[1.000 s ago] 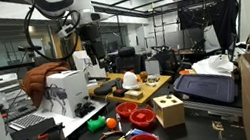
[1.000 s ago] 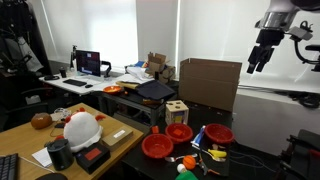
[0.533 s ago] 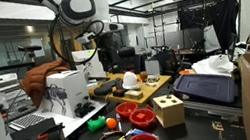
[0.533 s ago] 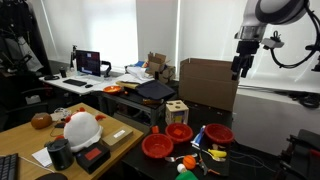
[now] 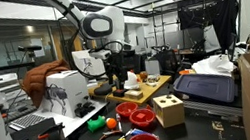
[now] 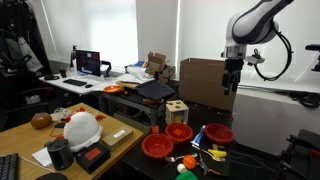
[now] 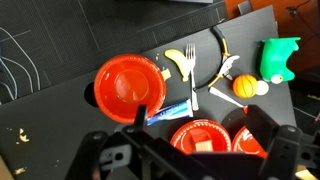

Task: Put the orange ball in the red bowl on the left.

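Observation:
The small orange ball (image 7: 245,87) lies on the dark table next to a white ball, right of a white utensil. It also shows in both exterior views (image 5: 112,125) (image 6: 190,160). Three red bowls stand near it: one alone (image 7: 128,85) (image 6: 157,146), one holding a wooden block (image 7: 202,138) (image 6: 180,131), and one beside that (image 7: 250,140) (image 6: 218,133). My gripper (image 7: 197,111) (image 5: 116,78) (image 6: 229,82) is open and empty, well above the bowls and not touching anything.
A banana (image 7: 180,62), a toothpaste tube (image 7: 170,110) and a green toy (image 7: 278,55) lie among the bowls. A wooden shape-sorter box (image 5: 169,109) stands beside them. Cardboard boxes (image 6: 208,82) and a cluttered desk with a white plush toy (image 6: 82,128) stand close by.
The arm has swung in and come down from high up, and the gripper now hangs over the bowls. The objects on the table have not moved.

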